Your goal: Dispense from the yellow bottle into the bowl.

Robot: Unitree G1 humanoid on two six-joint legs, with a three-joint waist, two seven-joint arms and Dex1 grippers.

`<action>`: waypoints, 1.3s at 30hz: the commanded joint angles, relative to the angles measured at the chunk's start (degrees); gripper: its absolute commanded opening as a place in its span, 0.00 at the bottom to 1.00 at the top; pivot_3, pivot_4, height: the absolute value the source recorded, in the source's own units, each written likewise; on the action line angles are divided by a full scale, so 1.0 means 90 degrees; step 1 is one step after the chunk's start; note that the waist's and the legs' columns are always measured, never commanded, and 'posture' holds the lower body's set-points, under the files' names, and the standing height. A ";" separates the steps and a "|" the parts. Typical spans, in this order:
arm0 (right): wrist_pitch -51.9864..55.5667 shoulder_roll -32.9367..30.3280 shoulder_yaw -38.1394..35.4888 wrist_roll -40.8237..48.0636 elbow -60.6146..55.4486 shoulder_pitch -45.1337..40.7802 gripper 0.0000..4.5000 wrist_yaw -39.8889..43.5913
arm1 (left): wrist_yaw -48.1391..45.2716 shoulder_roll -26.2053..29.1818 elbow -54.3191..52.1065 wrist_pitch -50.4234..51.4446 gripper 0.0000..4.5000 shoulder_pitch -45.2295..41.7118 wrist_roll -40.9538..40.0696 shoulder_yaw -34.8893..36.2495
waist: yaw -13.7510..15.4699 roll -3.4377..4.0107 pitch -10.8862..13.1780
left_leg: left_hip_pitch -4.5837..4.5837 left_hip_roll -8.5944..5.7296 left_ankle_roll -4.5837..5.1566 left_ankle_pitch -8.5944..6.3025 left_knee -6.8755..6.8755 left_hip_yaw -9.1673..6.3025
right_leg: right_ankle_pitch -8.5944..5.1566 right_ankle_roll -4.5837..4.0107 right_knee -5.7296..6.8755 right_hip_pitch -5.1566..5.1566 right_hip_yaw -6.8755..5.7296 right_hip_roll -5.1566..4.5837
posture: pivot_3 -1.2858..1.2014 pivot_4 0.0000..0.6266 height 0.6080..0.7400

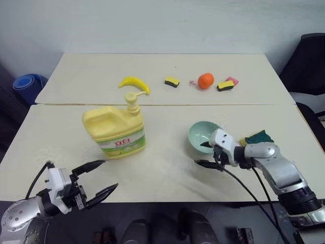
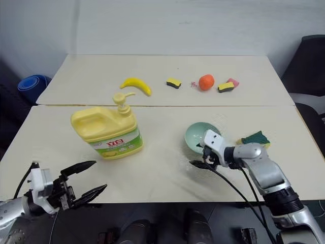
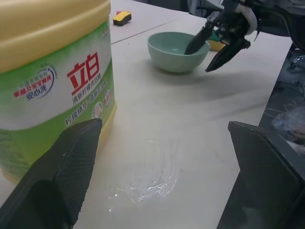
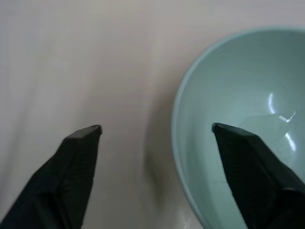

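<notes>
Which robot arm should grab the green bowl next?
Probably the right. The right gripper has open jaws straddling the rim of the bowl, one over its inside. The left gripper sits open near the yellow bottle, away from the bowl.

Upright yellow bottle (image 1: pixel 116 130) left of empty mint bowl (image 1: pixel 199 135)

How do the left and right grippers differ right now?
The left gripper hovers near the table's front edge, short of the yellow bottle, touching nothing; the right gripper straddles the rim of the bowl, one finger inside, one outside. The left points roughly level toward the bottle; the right tilts downward. Both are open and hold nothing.
</notes>
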 commanded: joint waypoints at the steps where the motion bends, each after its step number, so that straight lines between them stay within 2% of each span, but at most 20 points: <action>1: -0.0683 0.0146 -0.0027 -0.0275 0.0326 -0.0180 0.53 -0.0137 | 0.0080 0.0064 -0.0323 0.0078 1.00 -0.0025 -0.0141 0.0107 | -0.0006 0.0000 0.0000 | 0.0001 0.0001 -0.0001 0.0000 0.0000 0.0000 | 0.0000 0.0000 0.0001 0.0000 -0.0001 0.0001 | 0.52 0.24 1.00; 4: -0.1210 0.0201 -0.0038 -0.0327 0.0331 -0.0273 0.28 -0.0009 | 0.0294 0.0065 -0.0643 0.0400 1.00 -0.0047 -0.0480 0.0265 | -0.0044 -0.0001 0.0000 | 0.0000 0.0002 -0.0002 0.0002 0.0000 0.0002 | 0.0001 0.0001 0.0000 0.0000 0.0000 0.0007 | 0.52 0.24 1.00; 7: -0.1771 0.0078 0.0021 -0.0382 0.0168 -0.0281 0.04 0.0288 | 0.0631 0.0156 -0.1159 0.0964 1.00 -0.0043 -0.1179 0.0547 | -0.0063 -0.0002 0.0000 | 0.0000 0.0005 -0.0005 0.0003 0.0000 0.0001 | 0.0001 0.0002 0.0000 0.0002 0.0000 0.0008 | 0.52 0.24 1.00; 8: -0.1840 0.0039 0.0007 -0.0365 0.0082 -0.0299 0.01 0.0380 | 0.0804 0.0220 -0.1393 0.1228 1.00 -0.0035 -0.1587 0.0707 | -0.0069 -0.0003 0.0000 | 0.0001 0.0005 -0.0005 0.0003 0.0000 0.0001 | 0.0001 0.0002 0.0001 0.0002 0.0000 0.0008 | 0.52 0.24 1.00; 11: -0.1941 -0.0059 -0.0065 -0.0291 -0.0121 -0.0522 0.01 0.0706 | 0.1371 0.0711 -0.1983 0.1957 1.00 -0.0204 -0.2898 0.1366 | -0.0093 -0.0007 0.0003 | 0.0002 0.0006 -0.0008 0.0005 0.0000 -0.0002 | 0.0002 0.0003 0.0003 0.0004 0.0002 0.0008 | 0.52 0.24 1.00; 14: -0.1729 -0.0083 -0.0033 -0.0103 -0.0277 -0.1060 0.00 0.1192 | 0.2367 0.1371 -0.1961 0.2341 0.86 -0.1284 -0.3774 0.1770 | -0.0072 -0.0003 0.0008 | 0.0001 0.0002 -0.0012 0.0010 0.0012 -0.0013 | 0.0004 0.0005 0.0004 0.0007 0.0001 0.0005 | 0.52 0.24 1.00; 16: -0.1648 -0.0066 0.0022 -0.0061 -0.0296 -0.1356 0.00 0.1425 | 0.2828 0.1628 -0.1788 0.2515 0.72 -0.1987 -0.3937 0.1738 | -0.0074 -0.0002 0.0008 | 0.0001 0.0000 -0.0015 0.0012 0.0020 -0.0019 | 0.0005 0.0004 0.0011 0.0010 0.0000 0.0007 | 0.52 0.24 1.00; 20: -0.1269 -0.0015 0.0216 -0.0021 -0.0135 -0.2299 0.00 0.1975 | 0.3187 0.2058 -0.1168 0.2797 0.43 -0.3337 -0.3299 0.1025 | -0.0125 -0.0001 0.0008 | 0.0000 -0.0001 -0.0018 0.0014 0.0019 -0.0018 | 0.0005 0.0004 0.0039 0.0011 -0.0002 0.0020 | 0.52 0.24 1.00; 23: -0.1139 0.0119 0.0462 -0.0185 0.0284 -0.3121 0.00 0.2272 | 0.3036 0.1983 -0.0719 0.2861 0.21 -0.4033 -0.2719 0.0266 | -0.0142 -0.0003 0.0010 | 0.0000 -0.0005 -0.0018 0.0017 0.0020 -0.0011 | 0.0005 0.0005 0.0042 0.0009 -0.0001 0.0057 | 0.52 0.24 1.00; 26: -0.1149 0.0227 0.0669 -0.0312 0.0565 -0.3601 0.00 0.2485 | 0.2957 0.1825 -0.0426 0.2865 0.01 -0.4381 -0.2254 -0.0170 | -0.0158 -0.0004 0.0010 | -0.0005 0.0003 -0.0021 0.0017 0.0019 -0.0007 | 0.0007 0.0008 0.0036 0.0004 0.0004 0.0070 | 0.52 0.24 1.00; 32: -0.0899 0.0716 0.0984 -0.0527 0.1244 -0.4730 0.00 0.2776 | 0.2815 0.1240 -0.0215 0.2979 0.01 -0.5064 -0.2095 -0.0640 | -0.0161 -0.0008 0.0014 | -0.0013 0.0014 -0.0032 0.0019 0.0035 -0.0006 | 0.0007 0.0007 0.0044 -0.0002 0.0005 0.0071 | 0.52 0.24 1.00; 39: -0.0963 0.1217 0.1076 -0.0661 0.1815 -0.5447 0.00 0.2877 | 0.2755 0.1151 0.0061 0.3178 0.01 -0.5273 -0.1687 -0.0770 | -0.0162 -0.0008 0.0014 | -0.0013 0.0014 -0.0036 0.0019 0.0042 -0.0008 | 0.0007 0.0007 0.0047 -0.0001 0.0006 0.0068 | 0.52 0.24 1.00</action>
